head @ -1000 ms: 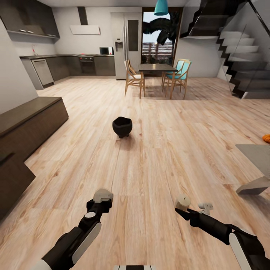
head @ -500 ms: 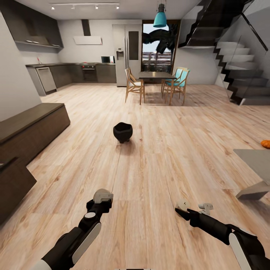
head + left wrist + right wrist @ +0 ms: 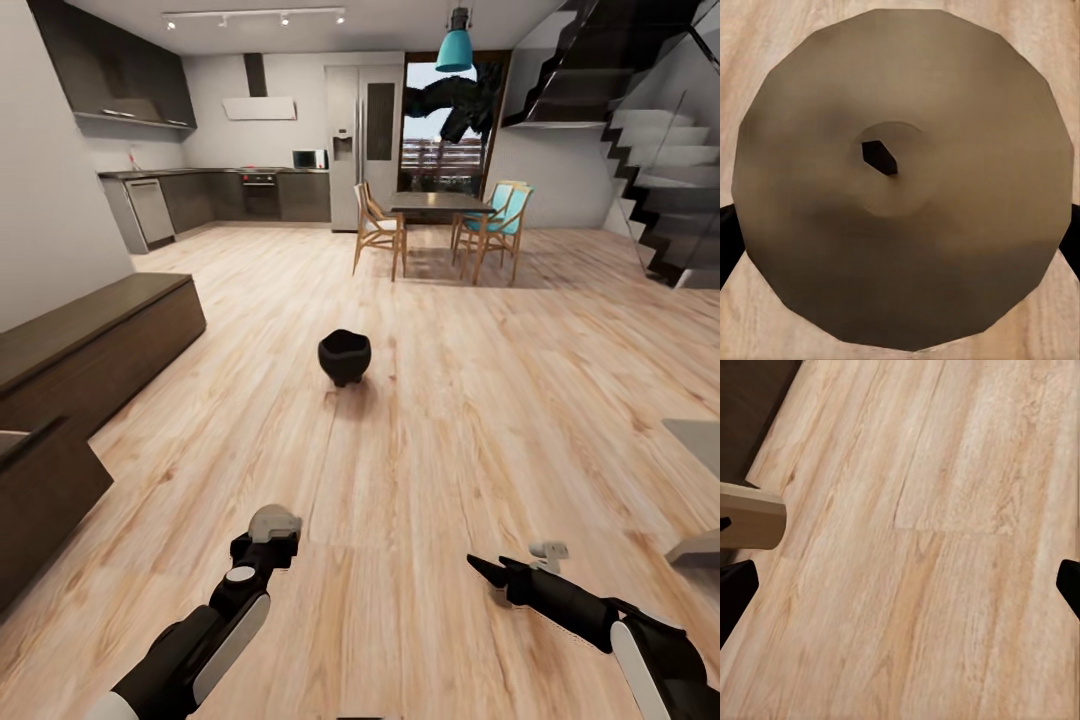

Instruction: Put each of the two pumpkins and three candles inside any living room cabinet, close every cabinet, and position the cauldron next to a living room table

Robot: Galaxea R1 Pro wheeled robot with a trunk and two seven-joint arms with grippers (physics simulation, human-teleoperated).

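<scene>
"Two grippers are out in front. What is each one doing?" my friend asks.

"My left gripper (image 3: 266,538) is squeezed tight on a candle (image 3: 907,255)," I say. "In the left wrist view I look straight down on its round tan top, with the little dark wick in the middle. The black fingers (image 3: 726,244) peek out on both sides of it. My right gripper (image 3: 515,560) has its fingers spread wide, with just the wood floor (image 3: 945,510) between them."

"Where is the cauldron?"

"The cauldron (image 3: 344,356) is a small black pot. It sits on the floor straight ahead of both grippers, well apart from them. It is a bit nearer to the line of the left one."

"And the cabinet?"

"The cabinet (image 3: 100,345) is long, low and dark brown. It runs along the wall, off to the left of my left gripper. The near end of it sticks out toward the room more than the rest. I see a bit of pale wood at its top edge, but I cannot tell how far it is pulled out."

"Is a table close by?"

"A grey table (image 3: 700,440) shows its corner off to the right of my right gripper. It is well apart from the cauldron. Far ahead, past the pot, a dark dining table (image 3: 440,203) stands with wooden chairs (image 3: 380,228) around it."
</scene>
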